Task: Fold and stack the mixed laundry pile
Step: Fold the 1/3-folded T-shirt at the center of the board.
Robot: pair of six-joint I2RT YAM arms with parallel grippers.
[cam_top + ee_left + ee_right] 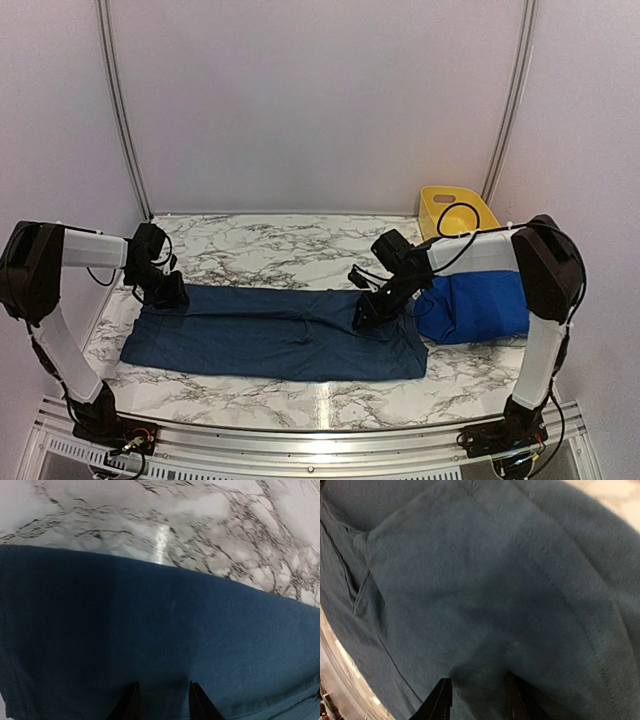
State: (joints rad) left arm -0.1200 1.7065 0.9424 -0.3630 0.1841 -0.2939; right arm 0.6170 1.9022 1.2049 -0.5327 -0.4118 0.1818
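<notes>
A large dark denim-blue garment (280, 335) lies spread flat across the marble table. My left gripper (166, 292) is low over its far left corner. In the left wrist view the gripper (162, 702) has its jaws apart over flat cloth (150, 630), with nothing pinched between them. My right gripper (368, 315) is low over the garment's right part. In the right wrist view the gripper (477, 700) is also open just above the cloth (495, 580). A bright royal-blue garment (472, 306) lies bunched at the right. The checked shirt is out of view.
A yellow plastic tub (455, 211) stands at the back right corner. Bare marble table (270, 250) runs behind the garment, and a narrower strip (300, 400) lies in front of it. Pale walls close in the back and the sides.
</notes>
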